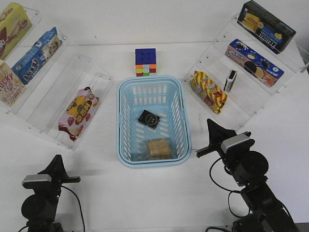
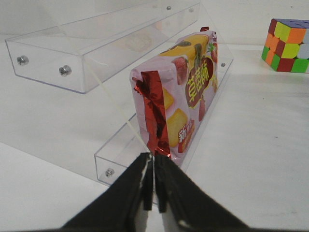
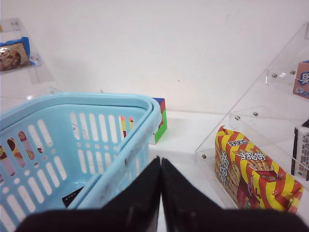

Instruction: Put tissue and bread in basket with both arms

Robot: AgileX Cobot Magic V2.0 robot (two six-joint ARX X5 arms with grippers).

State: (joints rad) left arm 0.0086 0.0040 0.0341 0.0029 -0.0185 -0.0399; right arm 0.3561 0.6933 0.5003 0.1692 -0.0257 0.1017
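Observation:
The light blue basket (image 1: pixel 183 126) stands in the middle of the table. The black tissue pack (image 1: pixel 149 119) with its grey emblem lies flat inside it. The wrapped golden bread (image 1: pixel 158 148) lies inside too, near the front wall. My left gripper (image 1: pixel 57 162) is shut and empty at the front left, pointing at the pink-red snack bag (image 2: pixel 181 104). My right gripper (image 1: pixel 211 126) is shut and empty, just right of the basket's front right corner (image 3: pixel 120 154). A corner of the tissue pack (image 3: pixel 71 197) shows through the basket in the right wrist view.
Clear acrylic shelves (image 1: pixel 63 92) with snack boxes stand at left and right (image 1: pixel 241 72). A yellow-red striped snack bag (image 1: pixel 208 91) and a second black-and-white pack (image 1: pixel 231 80) sit on the right shelf. A colour cube (image 1: pixel 145 62) stands behind the basket.

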